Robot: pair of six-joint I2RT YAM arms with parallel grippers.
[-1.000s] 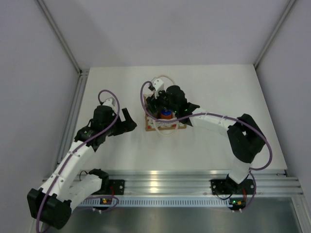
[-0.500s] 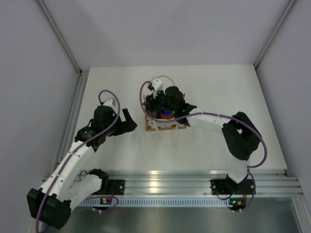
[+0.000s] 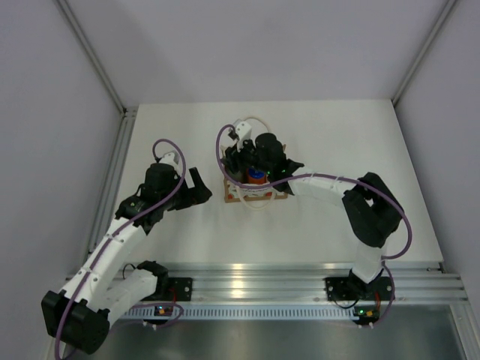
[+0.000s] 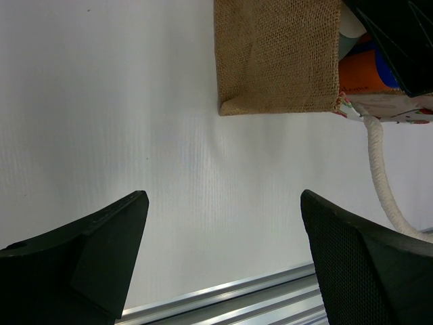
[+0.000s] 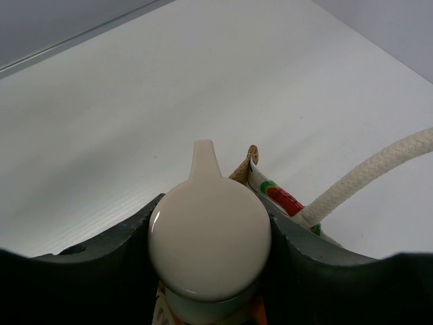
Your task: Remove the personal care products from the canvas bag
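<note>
A small burlap bag (image 3: 259,193) stands near the middle of a white table (image 3: 337,135). The right gripper (image 5: 210,223) reaches in nearly level over the bag's open top. Its two dark fingers (image 5: 122,250) are clamped tight on either side of the round beige top of a pump bottle (image 5: 208,257). The bottle stands upright inside the bag, its spout pointing away from the wrist camera. An orange bottle (image 4: 362,71) with blue at its top also sits in the bag, just beside that gripper. A cream rope handle (image 4: 380,169) droops from the bag's front onto the table. The left gripper (image 4: 223,203) hovers just left of the bag, apart from it, jaws spread wide and holding nothing.
</note>
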